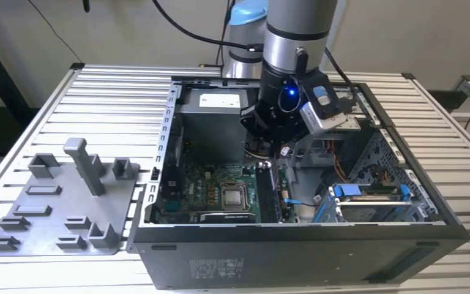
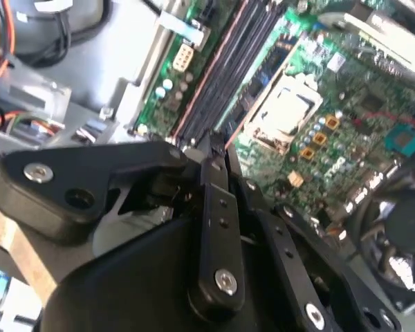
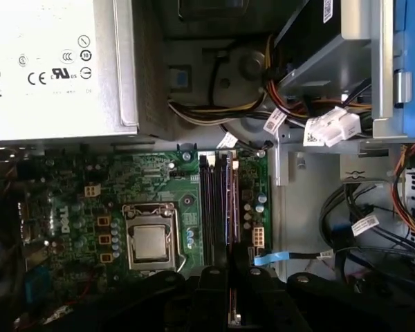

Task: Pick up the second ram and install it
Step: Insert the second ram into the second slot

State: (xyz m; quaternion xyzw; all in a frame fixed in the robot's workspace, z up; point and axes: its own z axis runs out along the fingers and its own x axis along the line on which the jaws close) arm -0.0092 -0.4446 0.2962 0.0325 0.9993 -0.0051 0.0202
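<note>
My gripper (image 1: 283, 153) reaches down inside the open computer case (image 1: 300, 236), over the black memory slots (image 3: 210, 207) beside the processor socket (image 3: 151, 242). In the first wrist view the second ram (image 3: 229, 207) shows edge-on as a thin dark strip running along a slot, and it passes between my two black fingers (image 3: 214, 280). The gripper (image 3: 232, 283) is shut on it. I cannot tell whether the ram sits fully in the slot. The second wrist view has the gripper (image 2: 214, 149) at the near end of the slots (image 2: 228, 69).
A grey fixture plate (image 1: 63, 202) with upright blocks lies on the slatted table at the exterior view's left. Around the slots stand the power supply (image 3: 55, 69), bundled cables (image 3: 318, 128), a blue drive cage (image 1: 369, 196) and a fan (image 2: 401, 228).
</note>
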